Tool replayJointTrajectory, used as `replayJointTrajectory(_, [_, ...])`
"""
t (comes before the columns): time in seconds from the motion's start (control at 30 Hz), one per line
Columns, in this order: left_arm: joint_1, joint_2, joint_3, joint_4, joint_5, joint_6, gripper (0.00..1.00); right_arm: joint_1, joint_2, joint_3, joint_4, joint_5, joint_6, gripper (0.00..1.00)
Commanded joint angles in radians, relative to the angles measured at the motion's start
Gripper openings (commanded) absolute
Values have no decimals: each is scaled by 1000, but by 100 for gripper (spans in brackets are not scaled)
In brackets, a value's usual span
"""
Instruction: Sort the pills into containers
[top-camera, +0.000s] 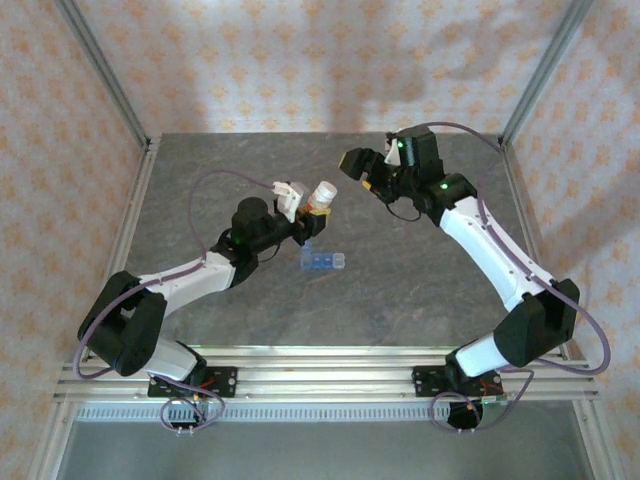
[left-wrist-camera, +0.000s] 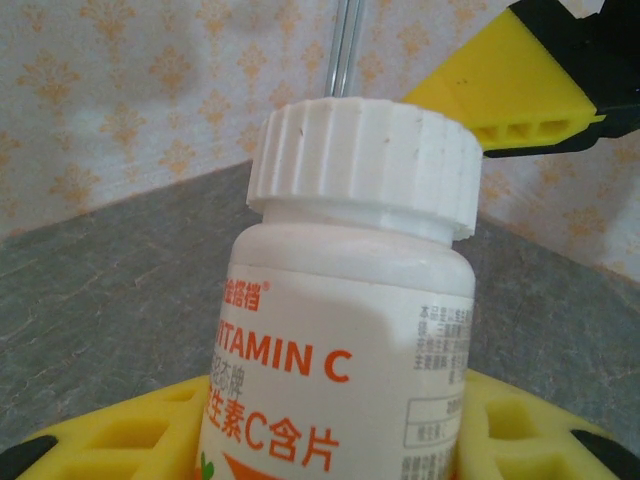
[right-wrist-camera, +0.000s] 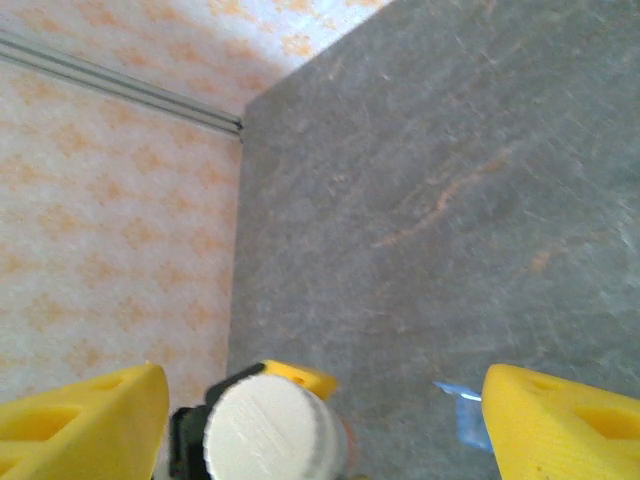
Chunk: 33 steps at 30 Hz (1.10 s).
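A white Vitamin C bottle (left-wrist-camera: 350, 330) with a ribbed white cap (left-wrist-camera: 365, 165) is held upright above the table, my left gripper (top-camera: 312, 205) shut on its body. The yellow fingers (left-wrist-camera: 120, 440) press both sides of the label. My right gripper (top-camera: 362, 172) is open and hovers just right of and above the cap. From the right wrist the cap (right-wrist-camera: 268, 430) sits between its spread fingers (right-wrist-camera: 80, 420) without touching either. The blue pill box (top-camera: 322, 262) lies on the table below the bottle, and its edge (right-wrist-camera: 465, 415) shows from the right wrist. The pills are hidden.
The grey stone-patterned table (top-camera: 420, 290) is bounded by patterned walls and metal frame posts (top-camera: 100, 70) at the back corners. Both arm bases sit on the rail (top-camera: 320, 375) at the near edge.
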Motion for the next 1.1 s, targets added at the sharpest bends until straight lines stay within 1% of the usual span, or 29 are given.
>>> replayJointTrajectory(0.0, [10, -12, 42, 9, 25, -35, 0, 31, -1, 8, 82, 48, 49, 81])
replayJointTrajectory(0.2, [11, 8, 65, 10, 25, -59, 0, 73, 41, 26, 82, 51, 45, 79])
replayJointTrajectory(0.37, [10, 19, 74, 4, 30, -60, 0, 88, 54, 26, 82, 45, 34, 76])
replayJointTrajectory(0.9, [11, 50, 90, 1, 42, -66, 0, 109, 95, 60, 75, 9, 12, 60])
replayJointTrajectory(1.0, [11, 52, 91, 2, 44, -66, 0, 112, 98, 61, 74, 7, 9, 56])
replayJointTrajectory(1.07, [10, 53, 95, 1, 44, -66, 0, 112, 101, 61, 68, 6, 3, 51])
